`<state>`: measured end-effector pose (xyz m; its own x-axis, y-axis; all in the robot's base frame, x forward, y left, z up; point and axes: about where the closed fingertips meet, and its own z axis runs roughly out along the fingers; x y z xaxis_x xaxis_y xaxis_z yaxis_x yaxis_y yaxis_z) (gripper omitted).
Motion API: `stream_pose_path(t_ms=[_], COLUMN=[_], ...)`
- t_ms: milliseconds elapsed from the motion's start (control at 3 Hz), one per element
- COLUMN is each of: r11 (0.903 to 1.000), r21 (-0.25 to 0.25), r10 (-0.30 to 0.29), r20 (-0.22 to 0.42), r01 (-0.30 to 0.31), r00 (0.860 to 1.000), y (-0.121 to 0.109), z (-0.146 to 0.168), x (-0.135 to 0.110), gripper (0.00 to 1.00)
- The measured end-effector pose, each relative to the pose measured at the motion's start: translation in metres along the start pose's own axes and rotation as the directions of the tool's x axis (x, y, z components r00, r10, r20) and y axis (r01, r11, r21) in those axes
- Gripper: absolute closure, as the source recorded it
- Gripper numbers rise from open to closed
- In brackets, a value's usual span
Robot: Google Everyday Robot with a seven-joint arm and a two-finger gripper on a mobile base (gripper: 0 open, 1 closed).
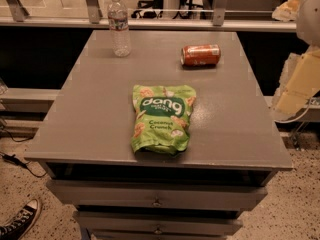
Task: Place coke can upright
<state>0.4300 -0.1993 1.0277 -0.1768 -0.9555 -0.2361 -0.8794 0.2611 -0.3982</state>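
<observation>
Red-orange coke can lying on side, far-right part of table.

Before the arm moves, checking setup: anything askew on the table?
Yes: the coke can lies on its side, back right of the table; the water bottle stands upright. The gripper is partly in view.

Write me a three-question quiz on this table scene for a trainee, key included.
1. True or false: the coke can stands upright on the table.
2. Multiple choice: what lies nearest the table's front edge? A) the water bottle B) the green snack bag C) the coke can
3. Fill in: the gripper is partly in view at the picture's ____ edge.
Key: 1 false, it lies on its side; 2 B; 3 right.
</observation>
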Motion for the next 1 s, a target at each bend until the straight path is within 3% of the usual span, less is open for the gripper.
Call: stream_pose_path(t_ms=[667, 1000], r11=[0.9998, 0.9999], r21=[0.007, 0.015], r10=[-0.02, 0.0], r20=[0.037, 0.095], r01=[0.019, -0.001], r00=[0.999, 0.995], y=[-0.014, -0.043], z=[0.009, 0.042], x=[-0.011, -0.024], gripper=[0.0, 0.0])
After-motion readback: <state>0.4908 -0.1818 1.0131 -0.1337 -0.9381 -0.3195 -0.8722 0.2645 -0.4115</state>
